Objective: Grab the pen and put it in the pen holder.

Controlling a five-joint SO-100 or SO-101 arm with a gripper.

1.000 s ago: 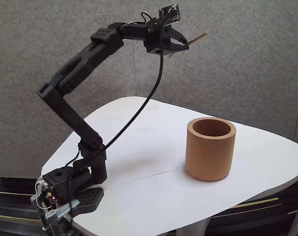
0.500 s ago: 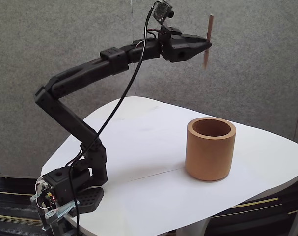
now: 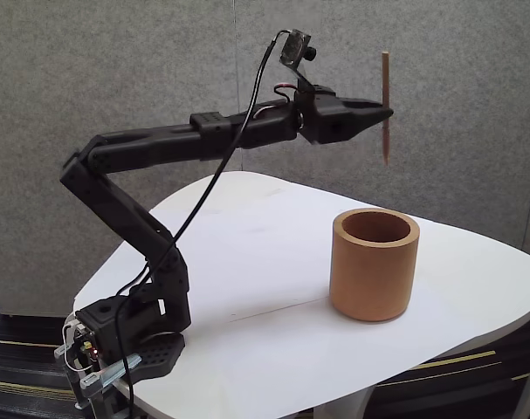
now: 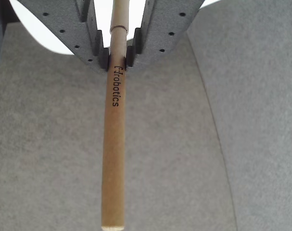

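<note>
You have the pen looking like matt light-brown wood, smooth, with black lettering printed on its barrel in the wrist view. Your gripper and arm read as matt black plastic; up close the fingers are grey, finely grainy and dotted with small holes. The pen holder is matt tan-orange, wood or clay-like, unmarked. The table is smooth white with a slight sheen; the wall is rough grey fabric-like panelling.

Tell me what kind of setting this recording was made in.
Probably an office or lab corner set up as a small demo station: a rounded white table stands against grey fabric partition panels. A desk-clamped arm holds the pen, printed with a robotics name, in its gripper above the pen holder.
</note>
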